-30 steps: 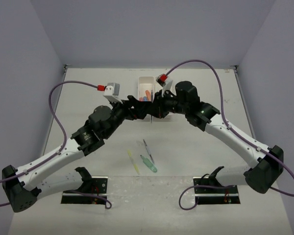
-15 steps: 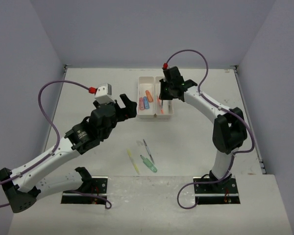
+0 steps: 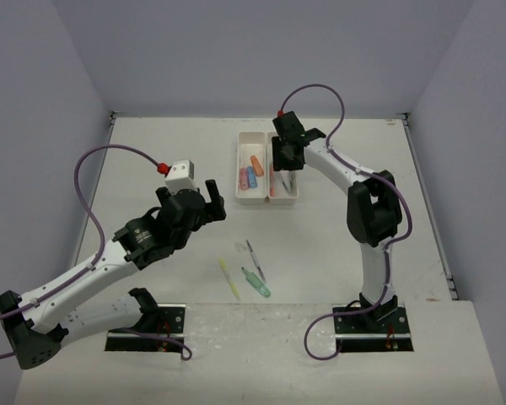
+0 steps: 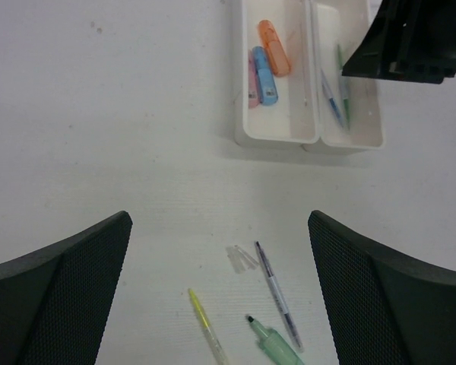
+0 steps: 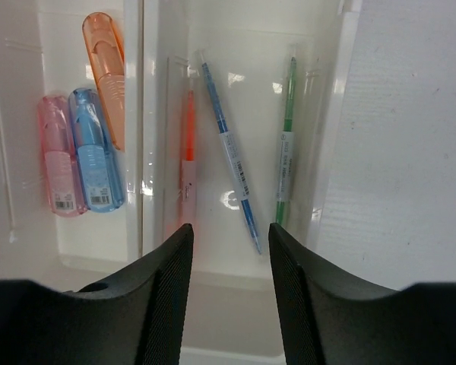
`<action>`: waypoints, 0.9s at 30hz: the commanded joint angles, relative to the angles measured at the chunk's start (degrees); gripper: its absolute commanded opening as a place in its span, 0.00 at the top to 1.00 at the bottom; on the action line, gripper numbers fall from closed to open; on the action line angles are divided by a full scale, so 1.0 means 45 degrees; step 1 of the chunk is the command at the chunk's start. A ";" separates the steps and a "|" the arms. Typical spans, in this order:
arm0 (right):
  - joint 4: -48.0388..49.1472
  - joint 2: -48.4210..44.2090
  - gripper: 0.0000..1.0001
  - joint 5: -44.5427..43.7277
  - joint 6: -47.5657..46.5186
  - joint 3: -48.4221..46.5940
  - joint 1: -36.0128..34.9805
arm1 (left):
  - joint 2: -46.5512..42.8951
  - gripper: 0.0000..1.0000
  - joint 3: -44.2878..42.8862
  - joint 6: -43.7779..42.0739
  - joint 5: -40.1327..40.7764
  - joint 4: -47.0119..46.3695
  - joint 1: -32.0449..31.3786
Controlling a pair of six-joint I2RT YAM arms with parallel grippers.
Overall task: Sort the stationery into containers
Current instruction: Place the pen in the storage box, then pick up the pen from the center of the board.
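White tray (image 4: 277,135) holds three highlighters (image 5: 95,171) left, three pens (image 5: 229,163) right.

A matte white tabletop (image 3: 152,169) fills the scene, boxed in by plain pale lilac walls (image 3: 261,51) rising along its left, far and right edges.

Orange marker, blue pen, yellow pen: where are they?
orange marker (image 5: 106,76), right wrist view, middle of its body.
blue pen (image 5: 231,156), right wrist view, its white label.
yellow pen (image 4: 205,325), left wrist view, mid barrel.
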State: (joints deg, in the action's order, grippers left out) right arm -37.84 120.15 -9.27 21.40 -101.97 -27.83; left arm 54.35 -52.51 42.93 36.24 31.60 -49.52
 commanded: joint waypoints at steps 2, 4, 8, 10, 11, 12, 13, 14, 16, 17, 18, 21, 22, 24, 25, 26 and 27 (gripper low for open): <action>-0.0575 -0.1604 0.55 -0.0498 -0.0185 -0.0461 -0.0176 | -0.0153 0.00 -0.0640 0.0186 0.1956 0.1935 0.0086; -0.0451 -0.2796 0.58 -0.0164 -0.0060 0.0550 -0.0559 | -0.0249 0.00 -0.0823 0.0135 0.2548 0.2411 0.0071; 0.1218 -0.6151 0.65 0.0582 0.0407 0.4171 -0.2393 | -0.0638 0.00 -0.0818 0.0029 0.3358 0.3061 0.0079; 0.1719 -0.6928 0.65 0.0554 0.0827 0.5842 -0.3651 | -0.0873 0.00 -0.0850 0.0008 0.3105 0.3112 0.0066; 0.1900 -0.7182 0.66 0.0481 0.1154 0.6662 -0.4001 | -0.1019 0.00 -0.0850 -0.0047 0.2833 0.3076 0.0066; 0.1986 -0.7205 0.66 0.0397 0.1390 0.6959 -0.4498 | -0.1055 0.00 -0.0834 -0.0097 0.2761 0.3075 0.0066; 0.2034 -0.7208 0.67 0.0476 0.1625 0.7266 -0.4799 | -0.1109 0.00 -0.0831 -0.0123 0.2685 0.3091 0.0066; 0.2120 -0.7193 0.67 0.0498 0.1796 0.7546 -0.4849 | -0.1151 0.00 -0.0831 -0.0126 0.2638 0.3126 0.0066; 0.2378 -0.7180 0.67 0.0271 0.2327 0.8419 -0.5749 | -0.1240 0.00 -0.0727 0.0024 0.2606 0.3296 0.0084; 0.2531 -0.7126 0.67 0.0296 0.2428 0.8682 -0.5923 | -0.1258 0.00 -0.0681 0.0114 0.2579 0.3341 0.0075; 0.2684 -0.7072 0.67 0.0322 0.2528 0.8944 -0.6098 | -0.1276 0.00 -0.0636 0.0204 0.2552 0.3387 0.0066; 0.2735 -0.6491 0.66 0.0204 0.2521 0.9163 -0.6744 | -0.1345 0.00 -0.0291 0.0342 0.2246 0.3211 0.0076; 0.2726 -0.6332 0.66 0.0167 0.2530 0.9164 -0.6807 | -0.1354 0.00 -0.0147 0.0342 0.2143 0.3113 0.0066; 0.2743 -0.5973 0.66 0.0148 0.2548 0.9128 -0.6931 | -0.1248 0.00 0.0125 0.0449 0.1981 0.2877 0.0066; 0.2745 -0.5822 0.66 0.0180 0.2550 0.9108 -0.6939 | -0.1187 0.00 0.0145 0.0476 0.1899 0.2844 0.0066; 0.2793 -0.5695 0.65 0.0246 0.2610 0.9093 -0.6988 | -0.1095 0.00 0.0218 0.0491 0.1804 0.2817 0.0066; 0.2849 -0.5601 0.65 0.0354 0.2700 0.9112 -0.7026 | -0.0981 0.00 0.0280 0.0498 0.1681 0.2793 0.0066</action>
State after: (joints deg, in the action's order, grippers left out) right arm -27.84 93.78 -6.68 31.19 -60.05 -58.99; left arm 48.95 -52.67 43.51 44.95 45.34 -49.52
